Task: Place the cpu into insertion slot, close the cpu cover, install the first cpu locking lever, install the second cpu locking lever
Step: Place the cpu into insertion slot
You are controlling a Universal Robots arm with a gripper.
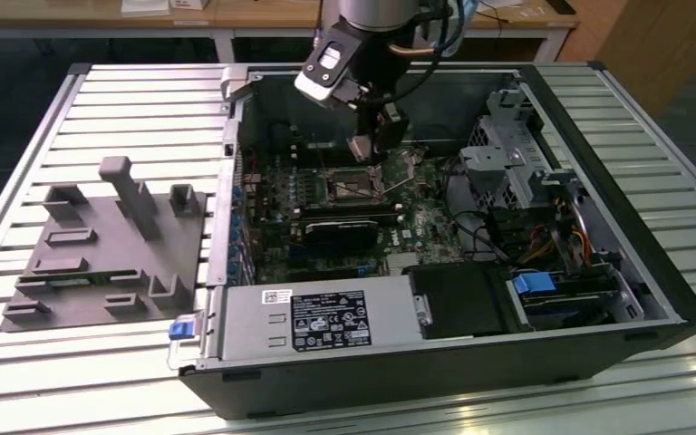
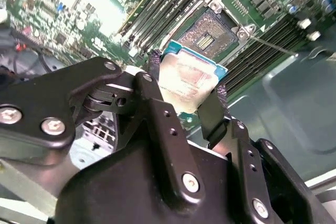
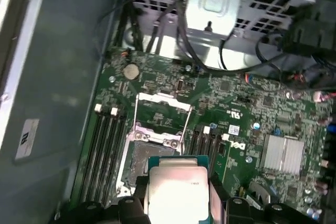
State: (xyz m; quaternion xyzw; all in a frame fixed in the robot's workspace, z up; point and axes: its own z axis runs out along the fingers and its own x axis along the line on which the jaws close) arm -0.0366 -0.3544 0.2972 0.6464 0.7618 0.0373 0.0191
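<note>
Shows the tool (image 2: 187, 83) clamped on the cpu (image 2: 190, 74), hanging above the bare insertion slot (image 3: 137, 158), not touching it. Shows the cpu cover (image 3: 164, 101) swung open beside that slot, inside a computer case (image 1: 445, 381) on the bench (image 1: 82, 381).

The arm (image 1: 370, 20) enters at the top edge of the exterior view, its wrist (image 1: 345, 56) angled toward that view's left and the gripper (image 1: 366, 147) pointing straight down. In the second wrist view, its two black fingers (image 2: 212, 114) are clamped on opposite edges of the cpu (image 2: 190, 77), which is held flat between their tips.
</note>
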